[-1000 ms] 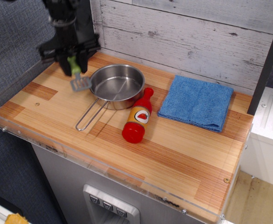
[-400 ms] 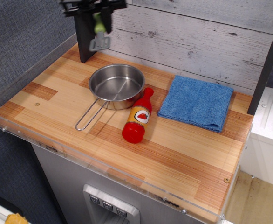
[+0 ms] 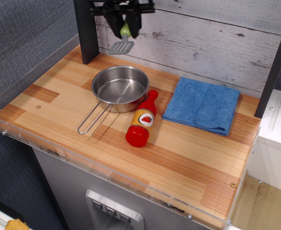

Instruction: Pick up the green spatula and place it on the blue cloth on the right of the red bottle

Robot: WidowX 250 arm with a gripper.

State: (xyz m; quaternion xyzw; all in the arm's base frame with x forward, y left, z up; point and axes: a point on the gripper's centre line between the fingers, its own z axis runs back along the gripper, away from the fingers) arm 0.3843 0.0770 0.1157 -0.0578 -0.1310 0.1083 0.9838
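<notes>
The hand [image 3: 124,28] is clamped on the green spatula [image 3: 122,40], which hangs blade-down above the steel pan [image 3: 120,87] (well clear of the tabletop [image 3: 188,153]). The blue cloth [image 3: 203,104] lies beyond the red bottle [image 3: 142,120]; a loose grip could drop the spatula into the pan.

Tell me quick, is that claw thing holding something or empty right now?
Gripper: closed on the green spatula, held by its handle in the air above the pan, blade hanging down.
</notes>
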